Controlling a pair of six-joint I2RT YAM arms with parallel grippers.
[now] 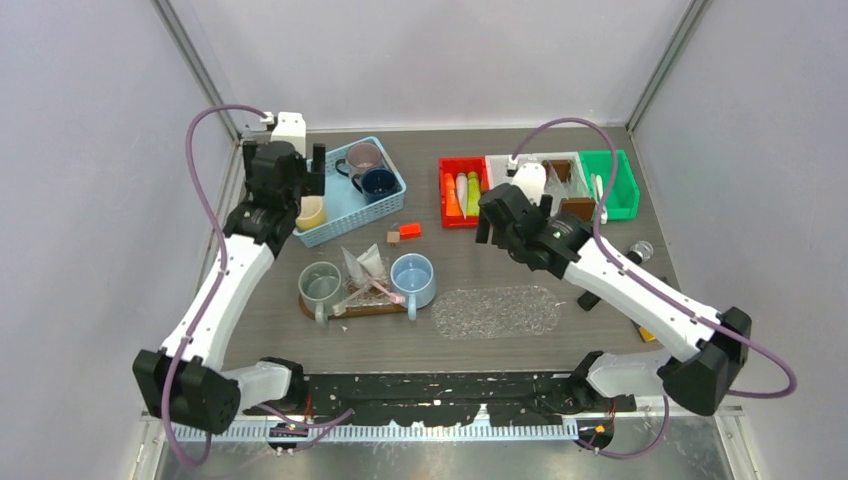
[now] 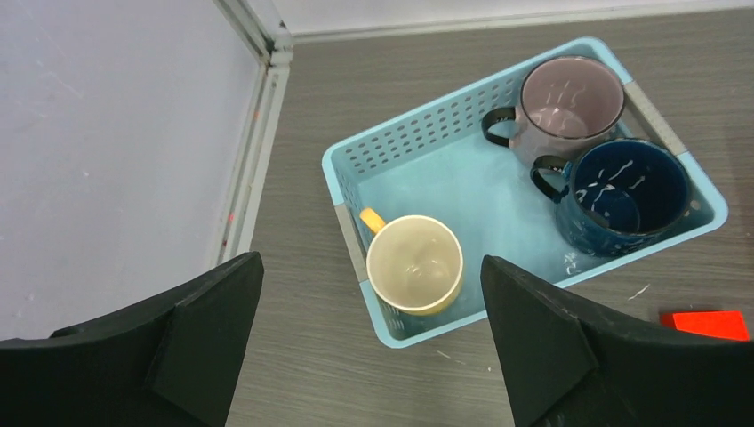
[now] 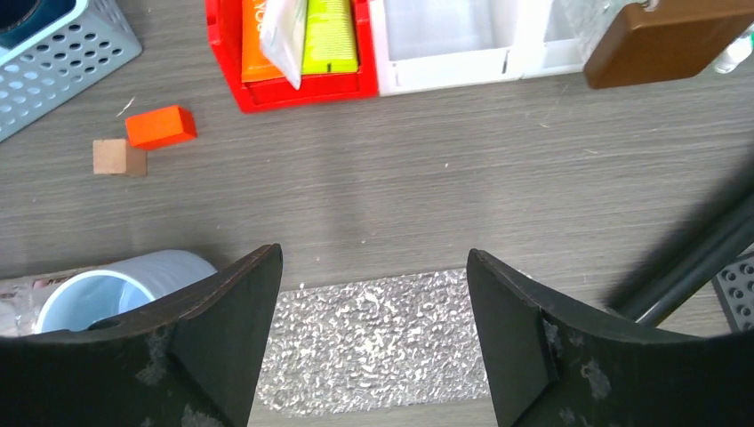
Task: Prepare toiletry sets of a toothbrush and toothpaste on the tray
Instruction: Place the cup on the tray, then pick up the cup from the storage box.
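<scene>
- Hovering over the blue basket [image 2: 427,147], the left gripper [image 2: 372,265] is holding its jaws wide apart with nothing in them.
- Cream-yellow mug [image 2: 414,264] is sitting upright almost directly below, in a basket corner, its handle lying close to the basket wall.
- Mauve mug [image 2: 572,96] and navy mug [image 2: 627,196] are standing together at the other end, well apart from the cream one.
- Right gripper [image 3: 372,258] is also gaping and empty, hanging over bare table short of the red bin [image 3: 293,89], where the toothpaste [image 3: 284,36] tubes are lying side by side.
- Tray [image 1: 355,310] is already carrying the grey-green mug [image 1: 320,285], the light blue mug [image 1: 412,280] and a pink toothbrush [image 1: 380,290] with clear wrappers between them.
- Likely step: the left arm is going for the cream mug as the base of a third set.
- Doing it well: dropping one finger inside the rim and one outside, on the side away from the handle and the wall, then lifting straight up so the basket isn't dragging along.
- Risk: the outer finger is looking tight against the basket wall.
</scene>
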